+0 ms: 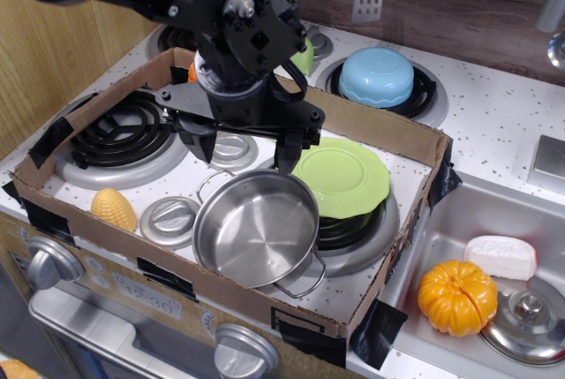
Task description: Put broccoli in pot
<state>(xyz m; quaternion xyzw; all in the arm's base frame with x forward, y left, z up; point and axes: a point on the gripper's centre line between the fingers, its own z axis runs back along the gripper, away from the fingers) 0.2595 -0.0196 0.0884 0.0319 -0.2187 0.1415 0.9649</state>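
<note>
The shiny steel pot (256, 229) with wire loop handles stands empty at the front of the cardboard tray (410, 136), tilted slightly on a burner edge. My black gripper (241, 151) hangs just behind and above the pot, its two fingers (287, 154) spread wide with nothing between them. A small light-green piece, apparently the broccoli (305, 57), peeks out behind the wrist near the tray's back wall; most of it is hidden by the arm.
A flat light-green plate (344, 176) lies right of the pot. Two grey stove knobs and a yellow corn (115, 209) lie to the left. A blue bowl (377, 77) sits on the back burner. The sink holds an orange pumpkin (457, 297) and a steel lid (528, 317).
</note>
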